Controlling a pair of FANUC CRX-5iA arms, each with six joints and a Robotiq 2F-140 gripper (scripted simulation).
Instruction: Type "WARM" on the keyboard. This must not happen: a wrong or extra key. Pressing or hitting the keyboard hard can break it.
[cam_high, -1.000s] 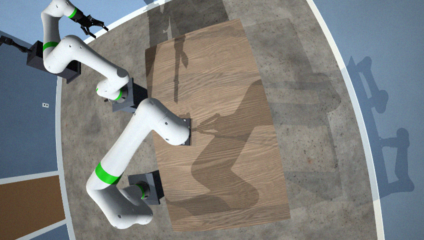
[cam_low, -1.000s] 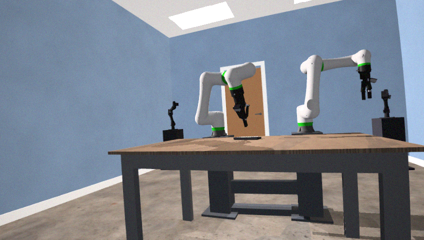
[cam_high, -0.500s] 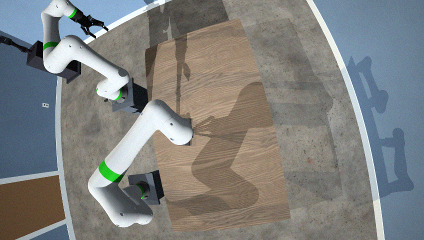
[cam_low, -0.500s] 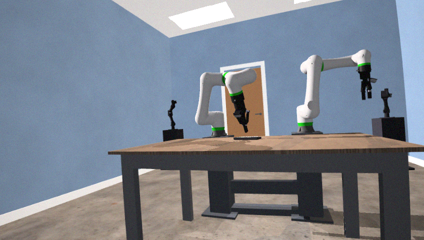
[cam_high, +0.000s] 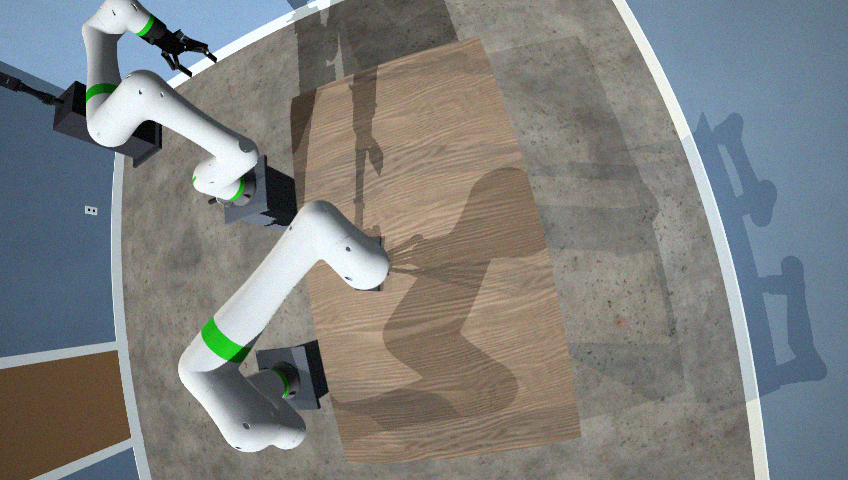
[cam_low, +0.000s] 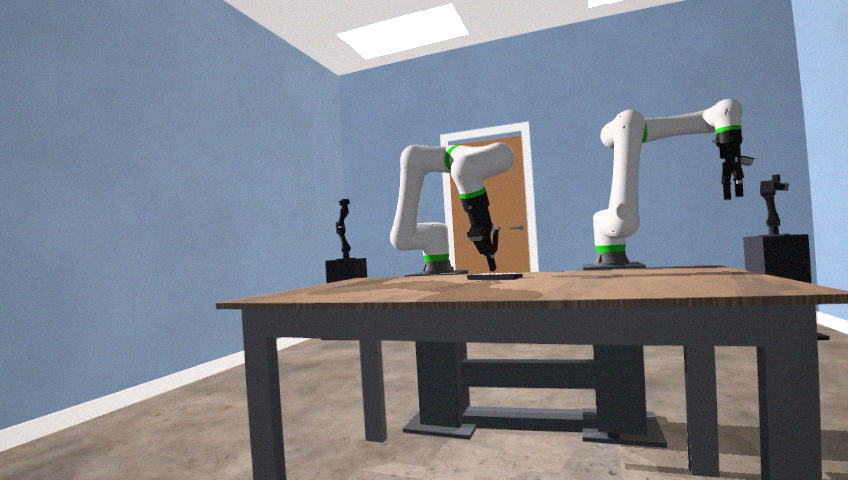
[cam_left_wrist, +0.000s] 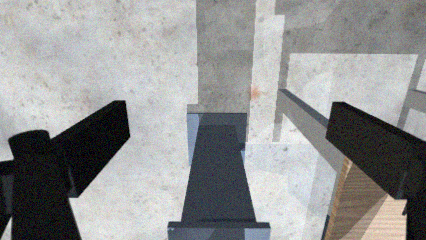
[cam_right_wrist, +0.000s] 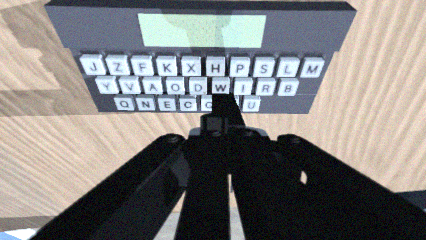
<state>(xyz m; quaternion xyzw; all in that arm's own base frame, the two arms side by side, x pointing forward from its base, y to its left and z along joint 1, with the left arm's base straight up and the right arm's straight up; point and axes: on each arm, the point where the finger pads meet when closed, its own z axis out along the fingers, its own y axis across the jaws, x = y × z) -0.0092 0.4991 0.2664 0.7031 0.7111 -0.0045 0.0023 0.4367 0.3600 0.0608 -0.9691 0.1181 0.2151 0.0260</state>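
Top: curved distortion, fine grain; arm shadows cross table (cam_high: 511, 380) (cam_low: 595, 291). Exterior: bright ceiling panel (cam_low: 404, 30), table front shaded. Left wrist: floor (cam_left_wrist: 145, 30) bright, hard-edged shadows. Right wrist: keyboard (cam_right_wrist: 200, 7) slightly soft, shadow over screen (cam_right_wrist: 245, 31).

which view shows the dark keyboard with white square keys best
Right wrist: most letters on the dark keyboard are readable. Exterior shows it edge-on; top, slivers beside the arm; left wrist, none.

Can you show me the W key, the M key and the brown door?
White square W key (cam_right_wrist: 220, 87): right wrist view, on its letter.
White square M key (cam_right_wrist: 312, 68): right wrist view, on its letter.
Brown door (cam_low: 510, 196): exterior view, on its panel.
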